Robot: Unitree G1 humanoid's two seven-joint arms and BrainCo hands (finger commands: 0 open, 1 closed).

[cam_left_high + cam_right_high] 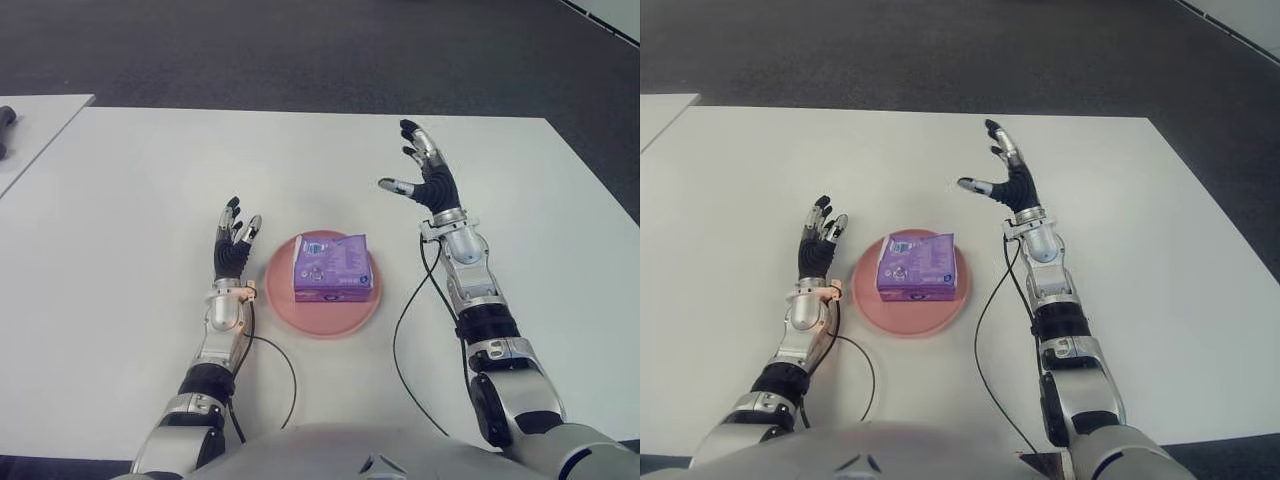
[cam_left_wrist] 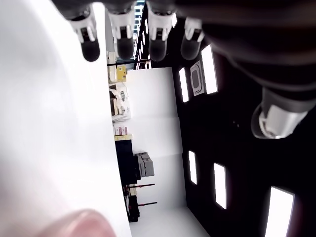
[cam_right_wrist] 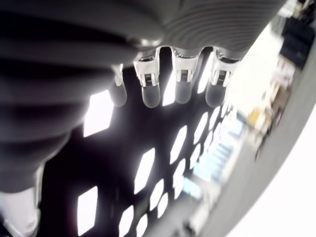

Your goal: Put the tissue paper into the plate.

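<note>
A purple pack of tissue paper (image 1: 333, 266) lies flat inside the pink plate (image 1: 285, 303) near the front middle of the white table (image 1: 140, 190). My right hand (image 1: 421, 168) is raised above the table, behind and to the right of the plate, fingers spread and holding nothing. My left hand (image 1: 236, 240) shows just left of the plate, fingers straight and empty. Both wrist views show extended fingertips (image 2: 125, 45) and the room beyond.
Black cables (image 1: 408, 330) run along both forearms over the table near its front edge. A second white table (image 1: 35, 125) with a dark object (image 1: 6, 118) stands at the far left. Dark floor lies beyond the table's back edge.
</note>
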